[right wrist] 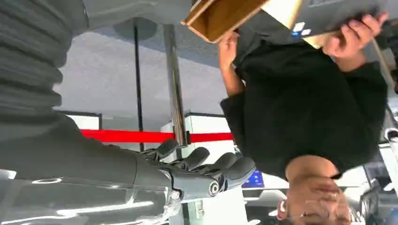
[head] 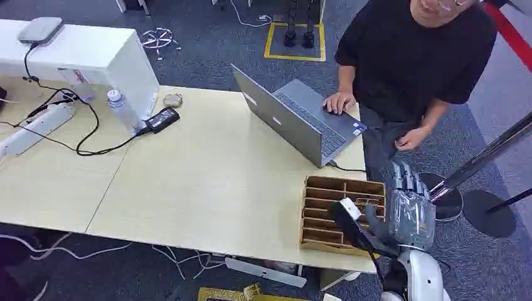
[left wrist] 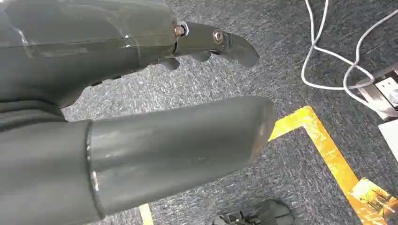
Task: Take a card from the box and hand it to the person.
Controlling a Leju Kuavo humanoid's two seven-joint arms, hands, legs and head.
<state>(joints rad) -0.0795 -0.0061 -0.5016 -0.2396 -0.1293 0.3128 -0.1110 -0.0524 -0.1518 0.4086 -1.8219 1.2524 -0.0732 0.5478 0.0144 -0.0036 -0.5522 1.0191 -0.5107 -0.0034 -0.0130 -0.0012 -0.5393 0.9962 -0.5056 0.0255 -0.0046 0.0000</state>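
You are looking at the right hand (head: 411, 210) sitting at the lower right of the head view, just beside the right edge of the wooden box (head: 342, 213); its fingers are standing straight and apart and are grasping nothing, and the right wrist view is showing the same loose fingers (right wrist: 206, 171) with nothing between them. The box is lying at the near right corner of the table (head: 207, 182), its slots running crosswise; the frames are too coarse for telling whether cards are sitting in those slots, so you are not able to point at one yet. A dark part of the arm with a white tip is crossing in front of the box's lower slots. The left hand (left wrist: 141, 93) is hanging over the carpet, fingers released and apart, holding nothing.

The person (head: 414, 56) is standing at the upper right, one hand on the laptop (head: 301, 119), the other hanging low near the robot's fingers.

Judging from here, the card is not yet taken; the hand is sitting to the side of the box rather than over it, so a reach may be catching the rim and shoving the box off the table edge; thick fingers may be slipping on a thin card; a swing may be striking the person's low hand.
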